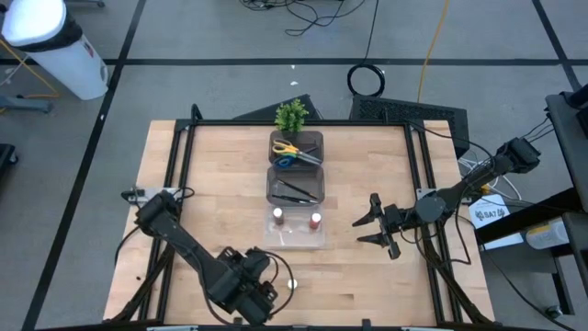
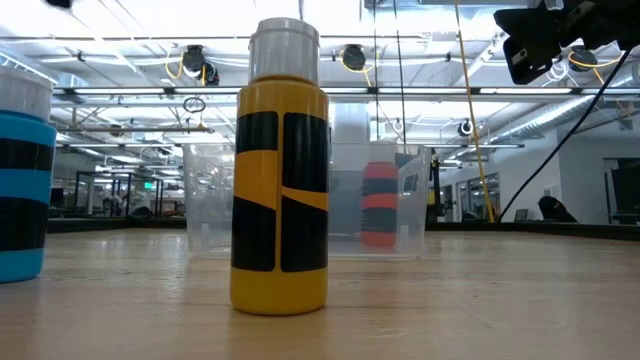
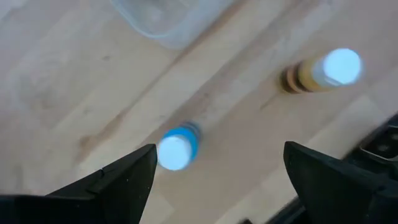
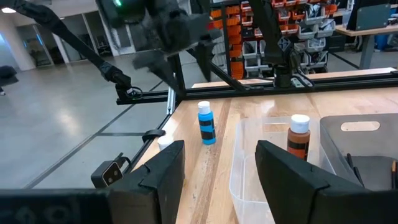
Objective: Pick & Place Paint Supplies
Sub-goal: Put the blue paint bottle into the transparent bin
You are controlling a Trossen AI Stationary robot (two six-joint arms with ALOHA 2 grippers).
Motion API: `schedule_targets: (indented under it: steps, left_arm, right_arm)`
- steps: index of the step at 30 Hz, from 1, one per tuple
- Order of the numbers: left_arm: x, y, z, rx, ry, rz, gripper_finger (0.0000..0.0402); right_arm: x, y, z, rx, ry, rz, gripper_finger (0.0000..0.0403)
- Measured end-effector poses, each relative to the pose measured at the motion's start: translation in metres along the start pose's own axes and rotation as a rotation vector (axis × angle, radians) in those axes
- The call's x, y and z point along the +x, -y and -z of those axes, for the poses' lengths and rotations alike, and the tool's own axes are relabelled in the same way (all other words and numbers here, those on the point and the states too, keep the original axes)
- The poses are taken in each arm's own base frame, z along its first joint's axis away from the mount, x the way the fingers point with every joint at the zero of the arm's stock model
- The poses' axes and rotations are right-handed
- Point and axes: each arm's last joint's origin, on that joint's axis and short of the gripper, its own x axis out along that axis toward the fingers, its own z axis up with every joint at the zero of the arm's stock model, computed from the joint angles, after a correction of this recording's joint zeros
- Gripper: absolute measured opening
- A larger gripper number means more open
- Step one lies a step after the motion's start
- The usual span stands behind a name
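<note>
Currently the left end effector [image 3: 217, 177], jaws wide, is hovering over the blue paint bottle [image 3: 177, 148] near the desk's front edge, needing descent before closing.

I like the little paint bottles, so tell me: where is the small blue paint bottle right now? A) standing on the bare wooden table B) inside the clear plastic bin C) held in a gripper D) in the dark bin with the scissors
A: the small blue paint bottle stands upright on the wooden table, just outside the clear plastic bin.

Bare table [image 1: 211, 184] flanks the central bins [image 1: 296, 175].
</note>
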Motion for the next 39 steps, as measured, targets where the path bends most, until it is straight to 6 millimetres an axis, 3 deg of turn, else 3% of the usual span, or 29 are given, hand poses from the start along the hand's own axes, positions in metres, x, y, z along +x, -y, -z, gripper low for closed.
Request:
schedule_targets:
  steps: [9, 14, 24, 39]
  left_arm:
    - [0.022, -0.029, 0.005, -0.070, -0.053, -0.122, 0.0363]
    - [0.031, -0.029, 0.007, -0.088, -0.063, -0.001, 0.0363]
    - [0.060, -0.029, 0.003, -0.062, -0.115, -0.001, 0.0355]
    - [0.061, -0.024, -0.001, -0.058, -0.159, 0.056, 0.0159]
  right_arm:
    - [0.000, 0.000, 0.000, 0.002, 0.000, 0.000, 0.0183]
    - [0.000, 0.000, 0.000, 0.002, 0.000, -0.001, 0.0183]
    - [0.000, 0.000, 0.000, 0.002, 0.000, -0.001, 0.0183]
    - [0.000, 0.000, 0.000, 0.001, 0.000, -0.001, 0.0183]
